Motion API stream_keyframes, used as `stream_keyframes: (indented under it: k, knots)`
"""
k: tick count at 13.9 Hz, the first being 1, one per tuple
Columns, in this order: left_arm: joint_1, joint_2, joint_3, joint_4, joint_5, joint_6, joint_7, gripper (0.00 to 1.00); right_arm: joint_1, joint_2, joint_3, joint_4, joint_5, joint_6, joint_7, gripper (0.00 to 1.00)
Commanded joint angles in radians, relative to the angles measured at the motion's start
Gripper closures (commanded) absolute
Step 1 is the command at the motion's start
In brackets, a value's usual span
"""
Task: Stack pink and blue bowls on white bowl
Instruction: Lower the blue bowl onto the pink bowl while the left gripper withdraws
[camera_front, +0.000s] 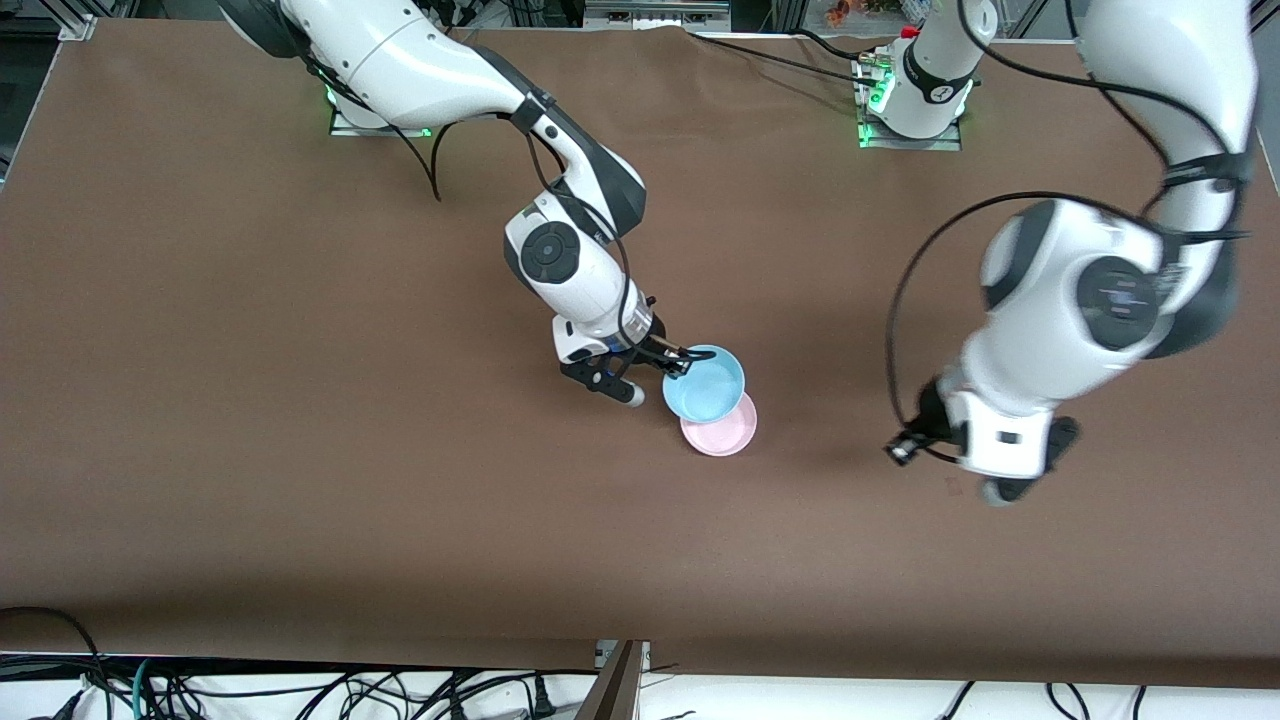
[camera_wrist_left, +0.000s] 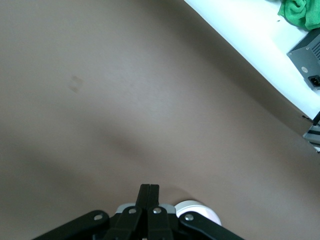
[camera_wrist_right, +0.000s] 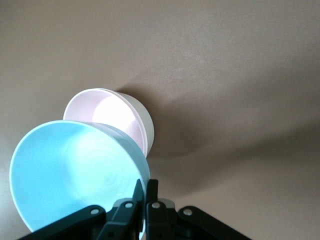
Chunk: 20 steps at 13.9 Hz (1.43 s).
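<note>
My right gripper is shut on the rim of the light blue bowl, one finger inside and one outside. The bowl hangs tilted, partly over the pink bowl, which stands upright on the table mid-way between the arms. In the right wrist view the pink bowl sits nested in the white bowl, of which only the outer wall shows; in the front view it is hidden. My left gripper is shut and holds nothing, over bare table toward the left arm's end.
Brown mat covers the table. Cables lie along the edge nearest the front camera. In the left wrist view a white surface borders the mat, with a green cloth and a grey box.
</note>
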Motion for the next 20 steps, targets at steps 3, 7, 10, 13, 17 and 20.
stream_keyframes:
  k: [3, 7, 10, 13, 17, 20]
  knots:
    - [0.15, -0.026, -0.012, 0.063, -0.085, -0.121, 0.342, 1.0, 0.04, 0.064, -0.039, 0.077, -0.077, 0.061, 0.011, 1.0]
    - [0.22, -0.088, -0.009, 0.043, -0.085, -0.196, 0.512, 1.0, 0.055, 0.104, -0.046, 0.112, -0.102, 0.115, 0.013, 1.0]
    - [0.224, -0.144, -0.001, -0.012, -0.069, -0.22, 0.537, 1.0, 0.075, 0.118, -0.076, 0.114, -0.105, 0.13, 0.011, 1.0]
    - [0.231, -0.224, -0.006, -0.119, -0.026, -0.208, 0.539, 1.0, 0.073, 0.12, -0.076, 0.114, -0.103, 0.143, 0.007, 1.0]
    - [0.256, -0.365, -0.009, -0.348, -0.018, -0.077, 0.551, 1.0, 0.072, 0.114, -0.077, 0.118, -0.103, 0.129, 0.004, 0.0]
    - [0.277, -0.447, -0.009, -0.483, -0.023, 0.019, 0.609, 1.0, 0.066, 0.1, -0.08, 0.132, -0.103, 0.051, -0.004, 0.0]
